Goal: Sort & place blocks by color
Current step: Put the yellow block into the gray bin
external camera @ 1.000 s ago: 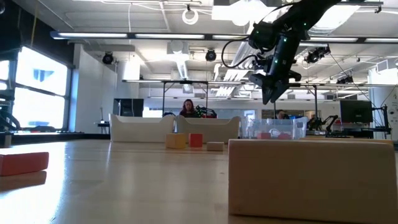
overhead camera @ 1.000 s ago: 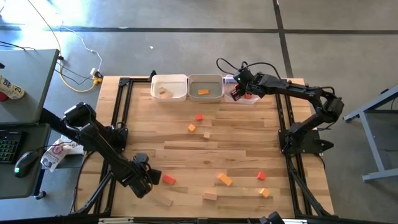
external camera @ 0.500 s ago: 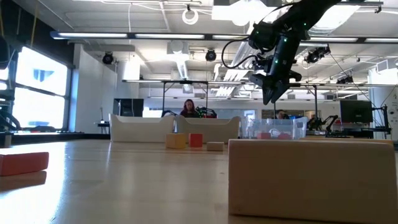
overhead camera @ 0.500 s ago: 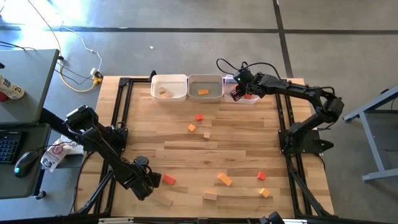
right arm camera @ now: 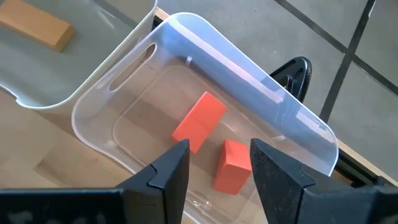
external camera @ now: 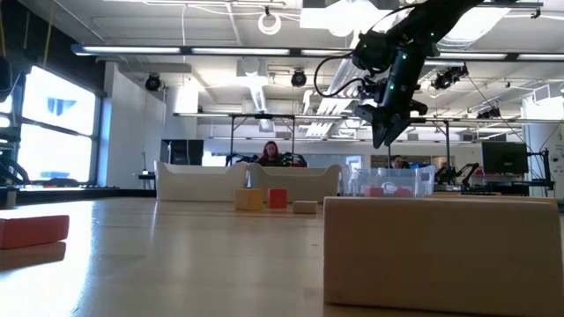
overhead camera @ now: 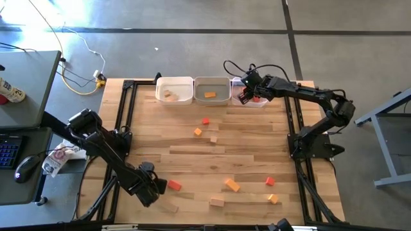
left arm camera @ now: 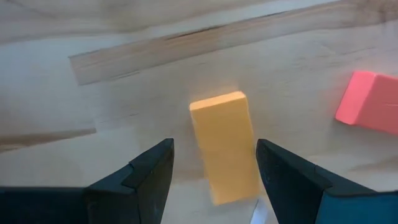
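Wooden desk point(overhead camera: 250, 138), three bins at twelve o'clock, clear bin point(right arm camera: 205, 93) holding two red blocks point(right arm camera: 199, 121), right gripper point(right arm camera: 214, 165) above it with jaws apart and empty, left gripper point(left arm camera: 214, 168) at seven o'clock, jaws apart astride an orange block point(left arm camera: 225, 146), other blocks scattered mid-desk.

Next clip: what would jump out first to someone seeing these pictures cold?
Three bins line the table's far edge, and the right pincer hangs open over the clear end bin, which holds two red blocks. At the near left corner, the left pincer stands open astride an orange bar, with a red block lying apart beside it.
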Controlling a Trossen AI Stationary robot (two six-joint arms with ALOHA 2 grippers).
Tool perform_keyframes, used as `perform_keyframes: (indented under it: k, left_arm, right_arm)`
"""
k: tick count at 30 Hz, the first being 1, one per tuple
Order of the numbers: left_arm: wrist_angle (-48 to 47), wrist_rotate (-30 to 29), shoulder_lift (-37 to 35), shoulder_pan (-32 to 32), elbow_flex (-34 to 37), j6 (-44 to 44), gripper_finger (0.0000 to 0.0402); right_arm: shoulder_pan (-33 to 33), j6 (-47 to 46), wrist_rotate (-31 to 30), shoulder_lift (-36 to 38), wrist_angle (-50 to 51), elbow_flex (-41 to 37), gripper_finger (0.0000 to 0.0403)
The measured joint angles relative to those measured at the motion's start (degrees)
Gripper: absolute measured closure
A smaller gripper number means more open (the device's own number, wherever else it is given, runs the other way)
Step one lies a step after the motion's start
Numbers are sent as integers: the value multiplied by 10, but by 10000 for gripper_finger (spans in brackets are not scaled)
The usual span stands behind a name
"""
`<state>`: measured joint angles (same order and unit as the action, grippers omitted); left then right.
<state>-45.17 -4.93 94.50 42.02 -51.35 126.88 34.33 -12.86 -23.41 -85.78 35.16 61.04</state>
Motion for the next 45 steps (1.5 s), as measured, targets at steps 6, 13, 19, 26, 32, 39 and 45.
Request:
perform_keyframes:
  k: [6, 13, 19, 26, 32, 39, 45]
  left_arm:
    - [10, 22, 26, -4, 0, -9, 186]
    - [11, 28, 31, -17, -2, -49, 208]
    - [10, 24, 31, -19, -1, -94, 284]
    - [-10, -12, 19, -31, 2, -138, 304]
    - [-49, -73, -25, -82, 2, -219, 304]
    - [-67, -138, -74, -182, 2, -373, 304]
    - [-58, -183, -112, -289, 1, -537, 304]
  right_arm:
    - [0, -1, 0, 0, 3, 0, 247]
    - [-5, -1, 0, 0, 14, 0, 247]
    - [-27, 1, -2, 0, 15, 0, 247]
    - [-59, 1, 6, 0, 15, 0, 247]
    - [-96, 14, 40, 0, 16, 0, 247]
    - [-140, 11, 91, 0, 23, 0, 247]
    - [-176, -12, 104, 0, 24, 0, 247]
